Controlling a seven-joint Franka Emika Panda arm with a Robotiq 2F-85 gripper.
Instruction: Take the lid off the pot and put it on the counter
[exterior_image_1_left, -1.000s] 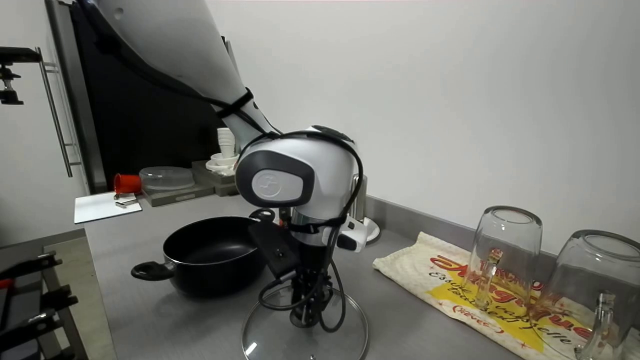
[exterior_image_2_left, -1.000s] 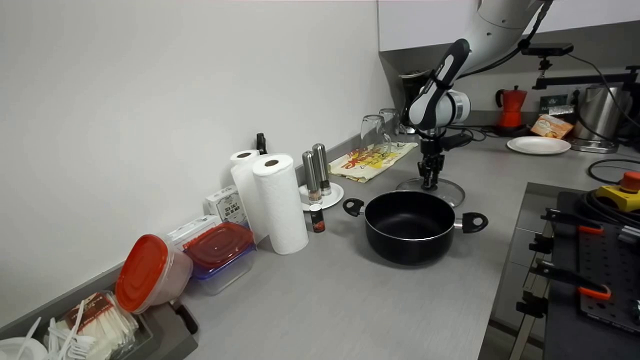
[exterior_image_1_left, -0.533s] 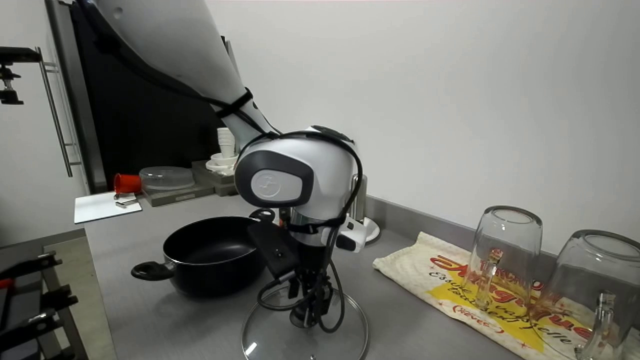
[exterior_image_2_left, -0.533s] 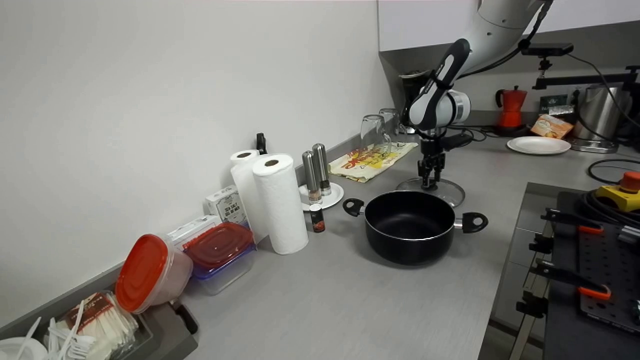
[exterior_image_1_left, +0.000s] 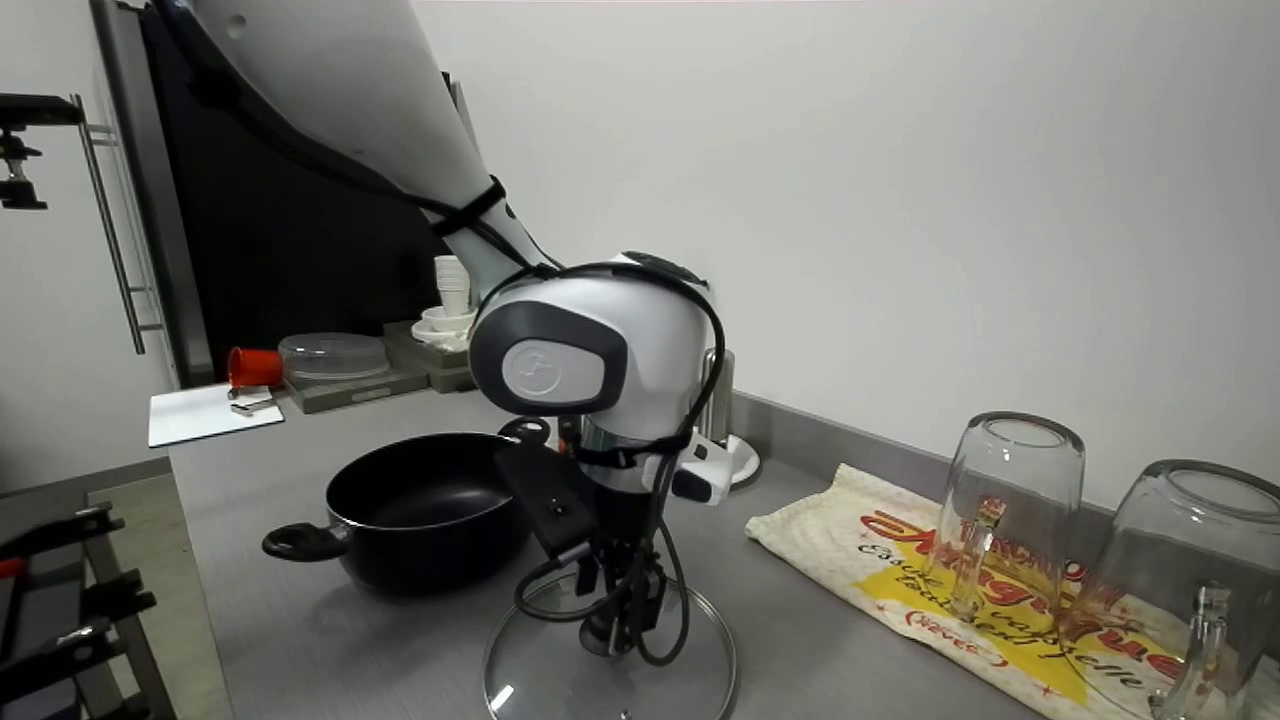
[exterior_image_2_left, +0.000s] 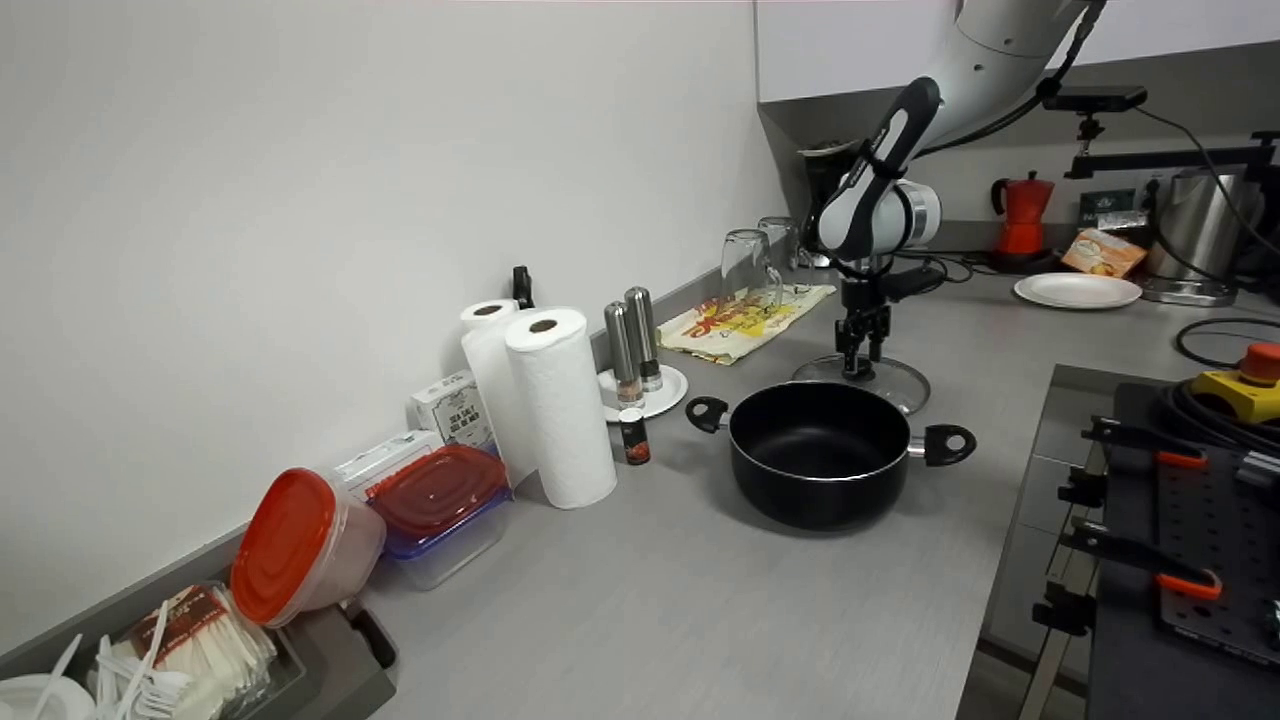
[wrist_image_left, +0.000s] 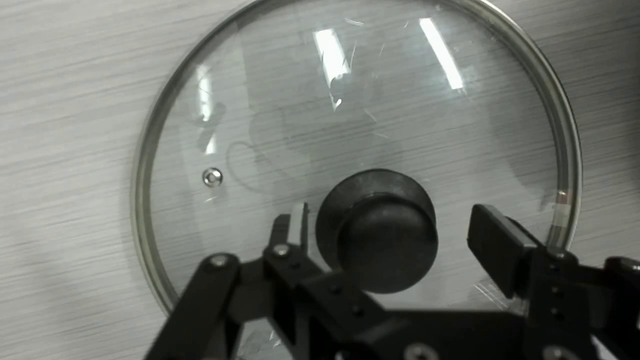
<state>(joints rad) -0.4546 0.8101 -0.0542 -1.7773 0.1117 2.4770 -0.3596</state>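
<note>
The lid (wrist_image_left: 400, 125), clear glass with a metal rim, lies flat on the grey counter (exterior_image_2_left: 700, 610) beside the pot. Its black knob (wrist_image_left: 387, 245) stands up between the jaws of my gripper (wrist_image_left: 389, 212). Both fingers (wrist_image_left: 492, 245) are spread apart, and a gap shows on each side of the knob, wider on the right. The black pot (exterior_image_2_left: 820, 490) sits uncovered, with its inside visible in both exterior views. In an exterior view, cables partly hide my gripper (exterior_image_1_left: 620, 615) above the lid (exterior_image_1_left: 680, 680).
Upturned glass mugs (exterior_image_1_left: 1010, 500) rest on a printed cloth (exterior_image_1_left: 850, 520) by the wall. Paper towel rolls (exterior_image_2_left: 560, 420), two mills (exterior_image_2_left: 622, 350) on a small plate and a spice jar (exterior_image_2_left: 634, 437) stand along the wall. Food containers (exterior_image_2_left: 300, 550) lie farther along.
The jaws have opened, with the fingers moving apart from around the knob. Lid and pot stay where they were, and the arm has hardly moved.
</note>
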